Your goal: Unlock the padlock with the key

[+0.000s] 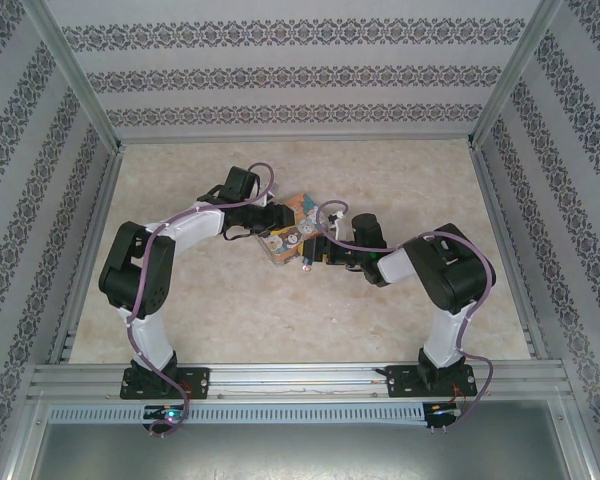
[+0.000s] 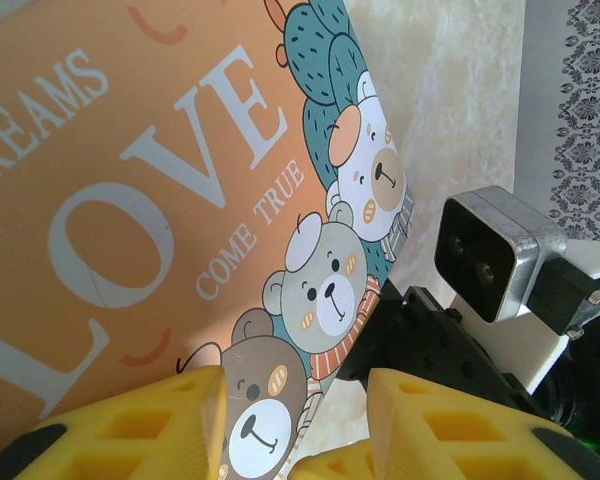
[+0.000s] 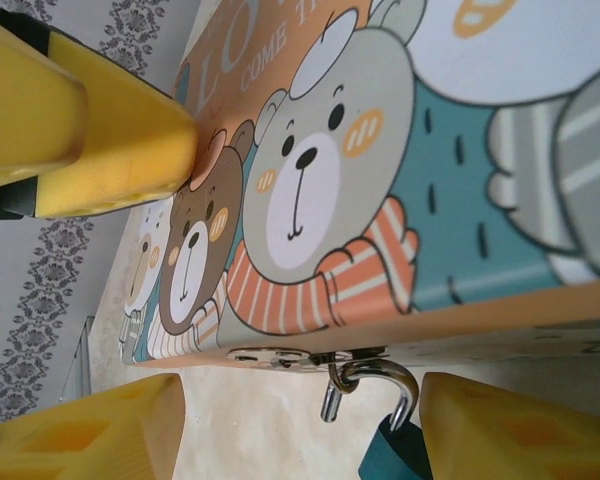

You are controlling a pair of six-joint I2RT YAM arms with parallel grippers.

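A pale marbled table [image 1: 230, 310] lies beneath a colourful bear-printed box [image 1: 285, 243], held tilted by the left gripper near the surface's middle.

Box [image 3: 310, 200] looks like printed card, smooth with faint sheen; hasp [image 3: 280, 356] and padlock [image 3: 392, 452] shackle bright polished metal; fingers [image 3: 120, 150] matt yellow plastic; table [image 3: 260, 440] matt, marbled.

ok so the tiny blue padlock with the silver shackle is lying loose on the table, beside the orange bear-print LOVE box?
Not loose. The tiny blue padlock hangs by its silver shackle from the metal hasp on the edge of the orange bear-print LOVE box; the right wrist view shows it.
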